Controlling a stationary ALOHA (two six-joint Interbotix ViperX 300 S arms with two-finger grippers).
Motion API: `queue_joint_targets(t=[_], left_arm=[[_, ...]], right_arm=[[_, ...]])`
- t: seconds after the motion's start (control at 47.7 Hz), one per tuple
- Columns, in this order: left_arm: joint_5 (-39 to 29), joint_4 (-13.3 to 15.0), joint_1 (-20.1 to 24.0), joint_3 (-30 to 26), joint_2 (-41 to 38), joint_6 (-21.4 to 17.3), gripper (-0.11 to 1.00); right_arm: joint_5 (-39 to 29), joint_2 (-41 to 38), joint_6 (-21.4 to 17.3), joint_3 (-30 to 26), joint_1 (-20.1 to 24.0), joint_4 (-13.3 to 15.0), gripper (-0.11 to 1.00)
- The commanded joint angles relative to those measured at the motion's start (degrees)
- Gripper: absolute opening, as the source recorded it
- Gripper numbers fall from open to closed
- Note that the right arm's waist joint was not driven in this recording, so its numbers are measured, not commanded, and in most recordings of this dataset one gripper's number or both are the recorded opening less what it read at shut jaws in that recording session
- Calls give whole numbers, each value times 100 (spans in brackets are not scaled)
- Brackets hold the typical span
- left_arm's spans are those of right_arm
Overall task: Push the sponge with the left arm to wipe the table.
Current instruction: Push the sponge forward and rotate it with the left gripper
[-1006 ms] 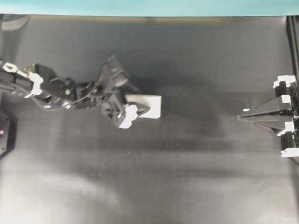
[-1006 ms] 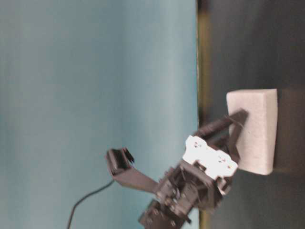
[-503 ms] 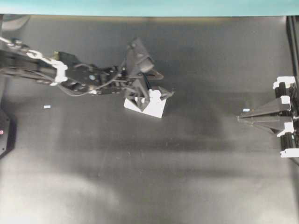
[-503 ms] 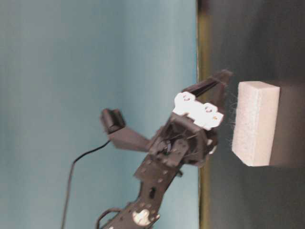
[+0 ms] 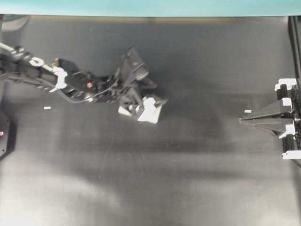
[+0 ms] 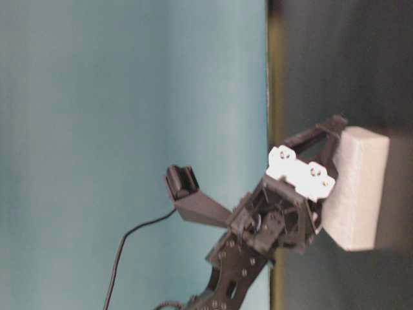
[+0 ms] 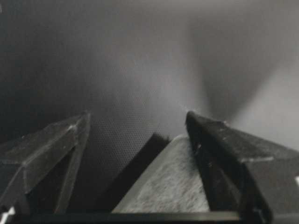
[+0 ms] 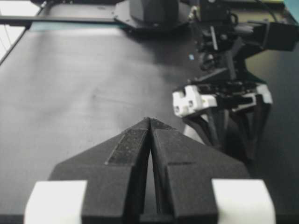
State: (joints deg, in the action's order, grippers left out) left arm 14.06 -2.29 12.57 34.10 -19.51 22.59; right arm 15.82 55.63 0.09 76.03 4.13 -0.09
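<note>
Currently the sponge (image 5: pixel 151 110) lies mid-surface (image 5: pixel 188 179), straddled by your left pincer (image 5: pixel 141 104), its jaws spread and nothing pinched. Keep one finger (image 7: pixel 224 154) flat against the sponge's side; push low so it slides, not tips.

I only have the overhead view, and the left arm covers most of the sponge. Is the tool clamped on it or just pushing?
Observer: The left wrist view shows the left tool open, with the sponge between its fingers, not clamped.
Operator: Does either finger touch it?
Observer: In that view, the finger on the picture's right lies against the sponge's edge. The other stands apart from it.
Operator: Is the sponge flat on the table?
Observer: In the table-level view it appears to lie flat on the table.
</note>
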Motion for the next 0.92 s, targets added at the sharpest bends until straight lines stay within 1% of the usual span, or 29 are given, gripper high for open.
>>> queue_joint_targets(t=[0.0, 0.147, 0.273, 0.44, 0.587, 0.755, 0.901], left_arm=[[-62, -18, -229, 281, 246, 141, 80], [-62, -26, -422, 615, 554, 448, 80], [-35, -18, -721, 923, 686, 756, 80], [-9, -18, -1266, 1257, 756, 1028, 80], [-9, -18, -1696, 1433, 835, 1213, 80], [-53, -26, -2232, 1573, 984, 1521, 80], [-97, -26, -2689, 1767, 1204, 1661, 80]], right_arm=[[62, -26, -18, -18, 0, -9, -1], [62, -26, -18, -18, 0, -9, -1], [62, -26, -26, 9, 0, -9, -1], [62, -26, -26, 44, 0, -9, -1], [62, -9, -26, 62, 0, -9, -1], [62, 35, -35, 70, 0, -18, -1], [53, 88, -35, 88, 0, -70, -1]])
